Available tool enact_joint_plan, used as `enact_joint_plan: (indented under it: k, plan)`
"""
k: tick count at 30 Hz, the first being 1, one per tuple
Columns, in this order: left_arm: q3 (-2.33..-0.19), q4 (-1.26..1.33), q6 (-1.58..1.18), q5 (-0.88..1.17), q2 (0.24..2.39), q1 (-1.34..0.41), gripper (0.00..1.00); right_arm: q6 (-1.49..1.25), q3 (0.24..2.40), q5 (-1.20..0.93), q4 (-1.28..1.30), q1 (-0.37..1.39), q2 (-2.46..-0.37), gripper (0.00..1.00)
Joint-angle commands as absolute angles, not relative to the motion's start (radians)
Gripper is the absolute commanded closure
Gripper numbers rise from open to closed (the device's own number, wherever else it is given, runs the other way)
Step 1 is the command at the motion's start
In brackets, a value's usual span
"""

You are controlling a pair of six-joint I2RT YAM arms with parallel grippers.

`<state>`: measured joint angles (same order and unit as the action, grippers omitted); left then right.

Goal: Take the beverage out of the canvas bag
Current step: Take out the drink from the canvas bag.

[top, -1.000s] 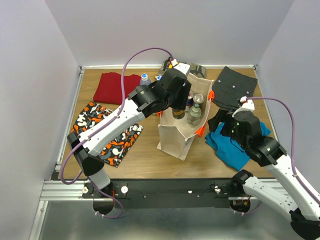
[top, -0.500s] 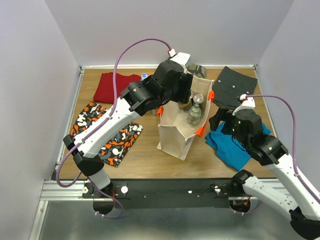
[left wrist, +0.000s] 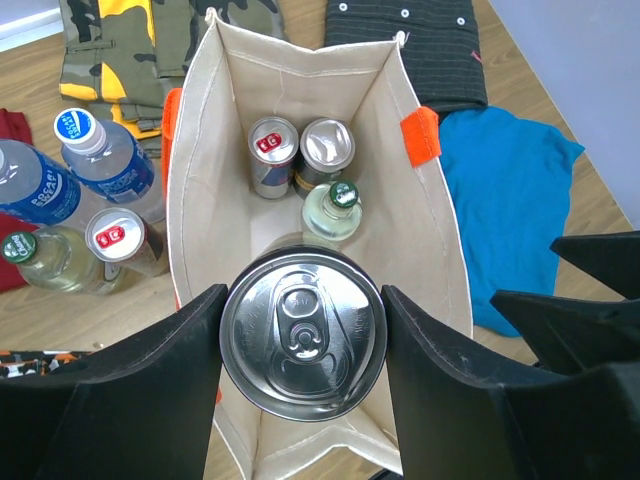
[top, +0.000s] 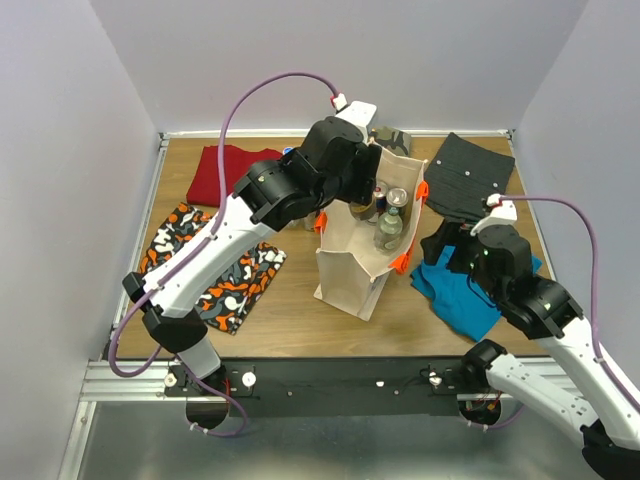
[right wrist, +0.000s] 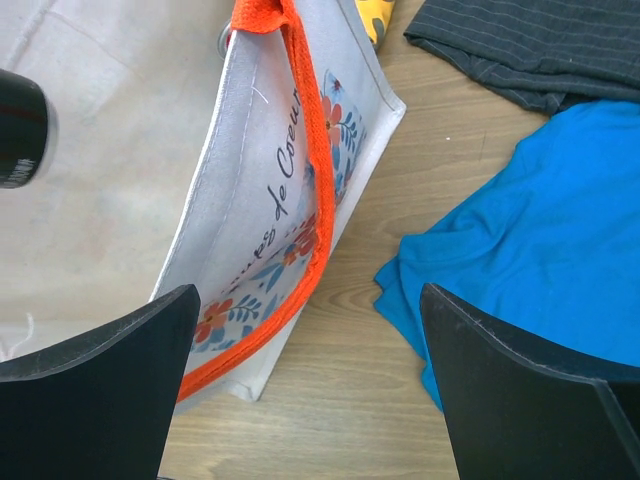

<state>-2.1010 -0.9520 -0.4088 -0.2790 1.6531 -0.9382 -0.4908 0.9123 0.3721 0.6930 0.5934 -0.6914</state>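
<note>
The beige canvas bag (top: 350, 272) with orange handles stands upright mid-table, open at the top. My left gripper (left wrist: 302, 335) is shut on a silver-topped can (left wrist: 302, 335) and holds it above the bag's left middle; in the top view the can (top: 362, 208) is at the bag's mouth. Two more cans (left wrist: 272, 145) (left wrist: 328, 147) and a green-capped bottle (left wrist: 335, 205) stand inside the bag (left wrist: 425, 235). My right gripper (right wrist: 310, 335) is open and empty beside the bag's right side (right wrist: 255, 200), well above the table; it also shows in the top view (top: 445, 245).
Outside the bag on its left lie two water bottles (left wrist: 108, 152), a red-topped can (left wrist: 118, 235) and a green-capped bottle (left wrist: 40, 255). Clothes lie around: red (top: 225, 170), patterned (top: 215, 270), blue (top: 460, 300), dark (top: 470, 175) and camouflage (left wrist: 110, 40).
My left gripper has risen out of the bag with the can in its grip and shifted slightly toward the back. The right arm has barely moved.
</note>
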Motion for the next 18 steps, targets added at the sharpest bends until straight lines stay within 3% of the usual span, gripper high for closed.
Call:
enact_joint_plan:
  k: [1,18]
  plan:
    - [-2.065,-0.839,-0.388,-0.296,1.551,-0.943,1.00,-0.575,0.896,0.399,0.724,0.589,-0.631,0.00]
    - [-1.848,-0.666,-0.327,-0.492,1.287,-0.943,1.00,-0.634,0.911,0.433,0.801,0.589,-0.611,0.00]
